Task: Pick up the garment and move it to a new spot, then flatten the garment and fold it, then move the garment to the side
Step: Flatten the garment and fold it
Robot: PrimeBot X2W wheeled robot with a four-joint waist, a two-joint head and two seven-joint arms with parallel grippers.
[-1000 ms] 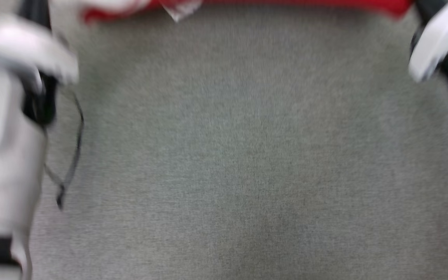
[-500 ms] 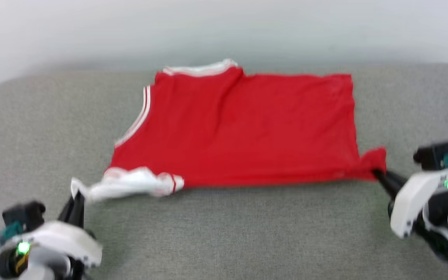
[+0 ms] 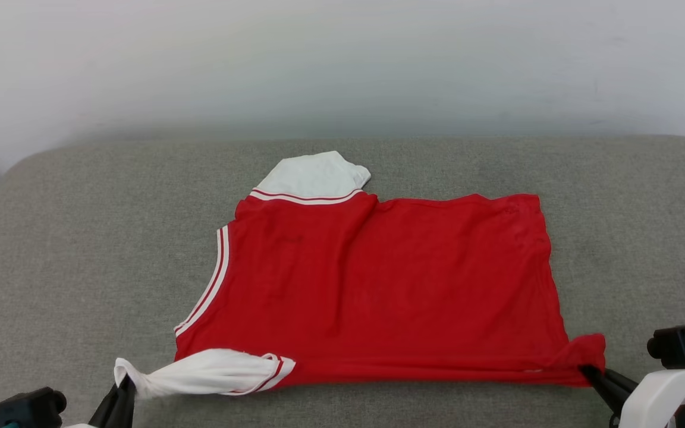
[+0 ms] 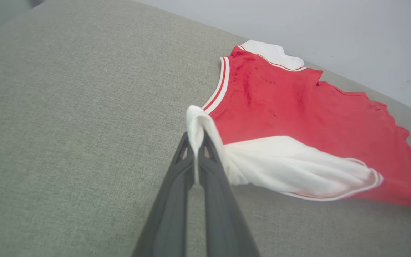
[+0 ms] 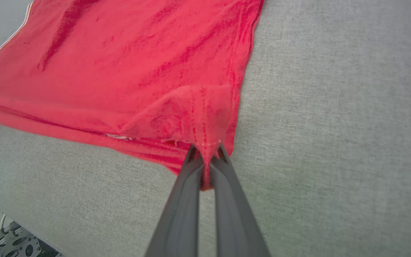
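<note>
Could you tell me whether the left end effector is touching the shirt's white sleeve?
Touching. The left wrist view shows the left end effector clamped on the white sleeve.

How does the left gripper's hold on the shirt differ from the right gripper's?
The left gripper grips the white sleeve; the right gripper grips the red hem corner. The white sleeve is bunched into a twist, while the red hem corner only peaks up. Both are shut on the garment, whose near edge is held up while its far part lies on the grey cushion.
</note>
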